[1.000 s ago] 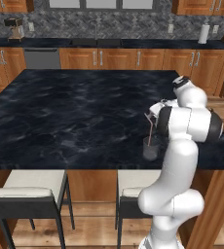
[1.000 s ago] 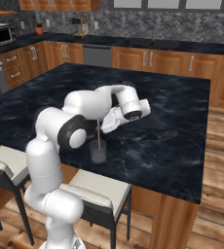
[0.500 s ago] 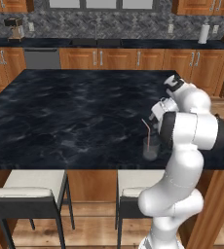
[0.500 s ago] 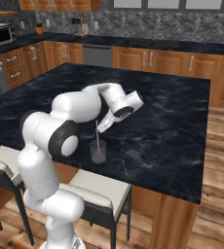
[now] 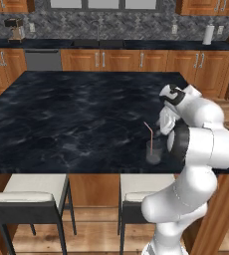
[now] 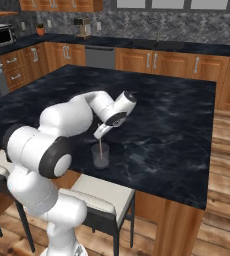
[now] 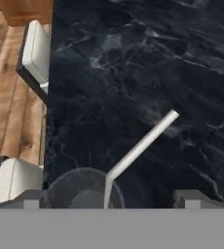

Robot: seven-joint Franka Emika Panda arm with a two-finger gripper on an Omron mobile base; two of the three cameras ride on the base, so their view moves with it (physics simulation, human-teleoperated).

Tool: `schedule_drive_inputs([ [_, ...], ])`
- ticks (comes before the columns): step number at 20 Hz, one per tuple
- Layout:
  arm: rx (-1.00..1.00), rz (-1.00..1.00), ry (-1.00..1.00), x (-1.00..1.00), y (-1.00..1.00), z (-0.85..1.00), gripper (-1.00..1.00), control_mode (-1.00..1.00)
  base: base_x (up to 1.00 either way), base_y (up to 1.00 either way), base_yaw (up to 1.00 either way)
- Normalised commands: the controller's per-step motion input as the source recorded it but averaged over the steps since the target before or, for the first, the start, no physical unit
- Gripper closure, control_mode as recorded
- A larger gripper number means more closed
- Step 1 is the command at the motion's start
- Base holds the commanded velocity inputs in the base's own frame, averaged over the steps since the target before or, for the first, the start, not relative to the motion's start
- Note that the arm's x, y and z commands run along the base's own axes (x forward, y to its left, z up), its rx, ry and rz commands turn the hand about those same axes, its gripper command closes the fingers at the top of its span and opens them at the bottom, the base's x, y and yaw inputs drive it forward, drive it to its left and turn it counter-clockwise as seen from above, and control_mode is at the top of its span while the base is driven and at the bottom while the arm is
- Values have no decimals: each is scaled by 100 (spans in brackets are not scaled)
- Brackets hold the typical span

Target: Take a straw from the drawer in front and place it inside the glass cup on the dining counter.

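— What has been moved? 
— Raised slightly from the glass cup is the pincer, spread wide, nothing held.
— And the straw? 
— Left leaning inside the cup, lower centre, on the worktop; placement is judged done.

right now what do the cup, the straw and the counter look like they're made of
Cup: clear greyish glass or plastic; the straw and the dark top show through its wall.
Straw: thin, stiff, matte pinkish-red, probably plastic; it leans, with a bend in it.
Counter: polished black stone, marble-like, with faint pale veins, on a brown wooden base.
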Motion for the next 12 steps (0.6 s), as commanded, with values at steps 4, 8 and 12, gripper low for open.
schedule_drive_inputs([
  [4,-22,-24,-12,-61,-2,39,-100,-100,0,0,0],
  [8,-17,-23,-4,-91,0,37,-100,-100,0,0,0],
  [12,-12,-26,0,-100,0,33,-100,-100,0,0,0],
])
